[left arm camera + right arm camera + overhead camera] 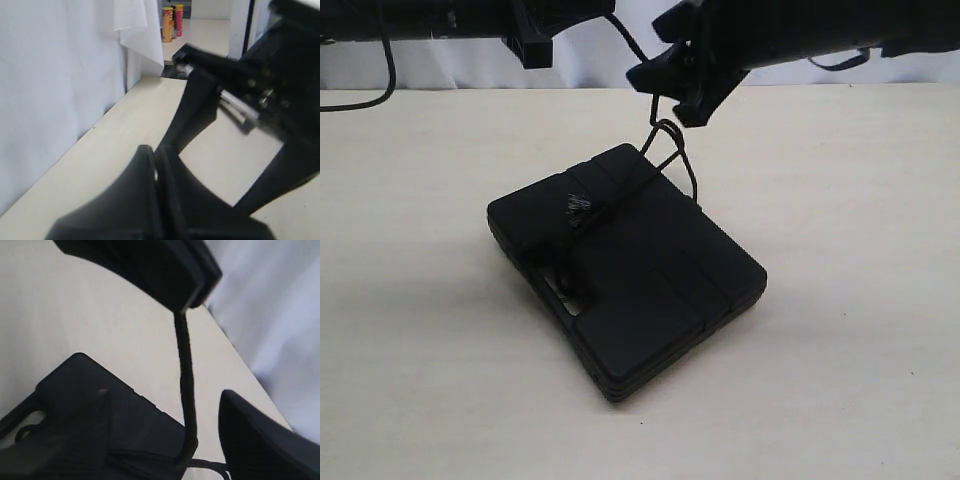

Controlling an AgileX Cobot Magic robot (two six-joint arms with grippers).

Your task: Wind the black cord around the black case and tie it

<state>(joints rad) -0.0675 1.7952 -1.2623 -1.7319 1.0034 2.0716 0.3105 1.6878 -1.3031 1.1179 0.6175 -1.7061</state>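
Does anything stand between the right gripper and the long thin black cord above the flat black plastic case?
Nothing visible does: the black cord runs between the open fingers of the right gripper.

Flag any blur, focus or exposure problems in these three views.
Exterior view: sharp and evenly lit, with a soft shadow beside the case, whose black detail is mostly crushed. Left wrist view: the left gripper is close and out of focus, the right arm motion-smeared. Right wrist view: the cord is fairly sharp, the dark foreground shapes blurred.
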